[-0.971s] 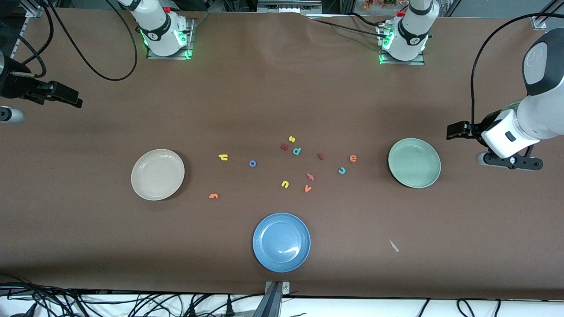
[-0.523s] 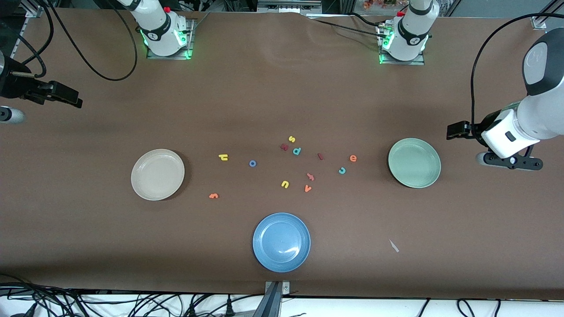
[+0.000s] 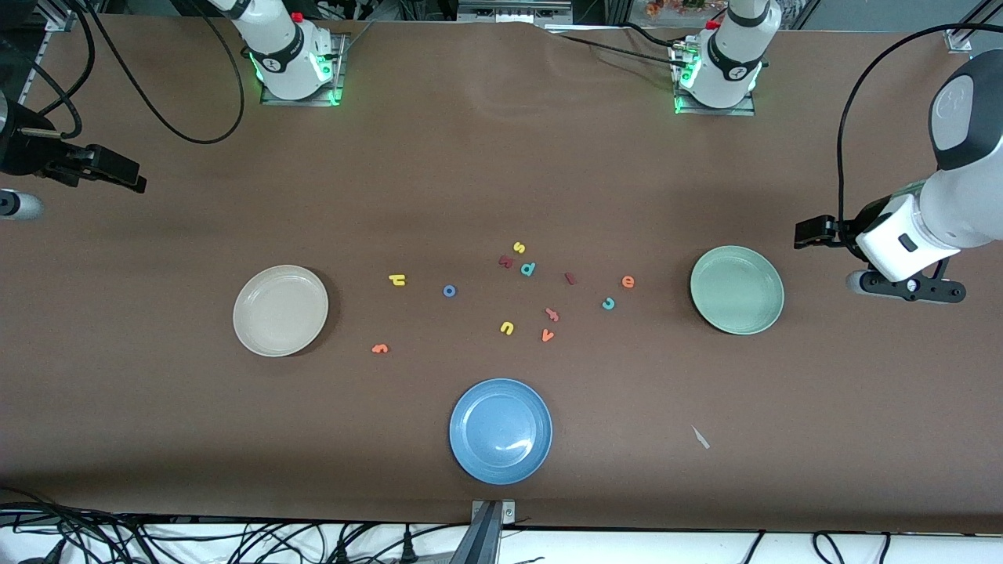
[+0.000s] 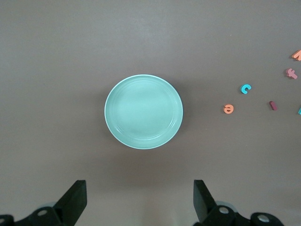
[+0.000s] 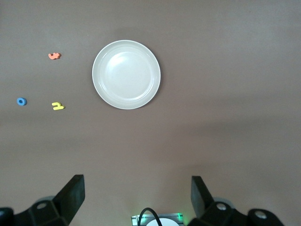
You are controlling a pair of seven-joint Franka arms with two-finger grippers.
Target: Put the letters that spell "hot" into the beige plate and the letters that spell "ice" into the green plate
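Plates first, from the front view: the beige plate [image 3: 280, 310] lies toward the right arm's end of the tabletop [image 3: 501, 157], the green plate [image 3: 736, 289] toward the left arm's end, and both are bare. Between them lie the letters. The yellow "h" [image 3: 398, 279] and blue "o" [image 3: 449, 291] sit near the beige plate; the orange letter [image 3: 380, 348] nearer the camera may be the "t", though the reddish one [image 3: 552, 315] looks like a "t" too, so check its shape before you commit. The dark red "i" [image 3: 570, 278], orange "e" [image 3: 628, 281] and teal "c" [image 3: 608, 303] lie near the green plate. Skip the yellow "u" [image 3: 507, 328], yellow "s" [image 3: 519, 247], teal "d" [image 3: 528, 269], orange "v" [image 3: 548, 335] and the blue plate [image 3: 501, 431].

Left wrist view: the left gripper [image 4: 140, 203] hangs high over the tabletop just beside the green plate, jaws wide and holding nothing. The "e" and "c" are its closest picks; I would start with the "e". Come straight down, since the piece is tiny and a slanted approach could flick it away.

Right wrist view: the right gripper [image 5: 137, 197] hangs high beside the beige plate, jaws wide, nothing held. The "h" is its nearest letter, with the "o" just past it; take them one at a time.
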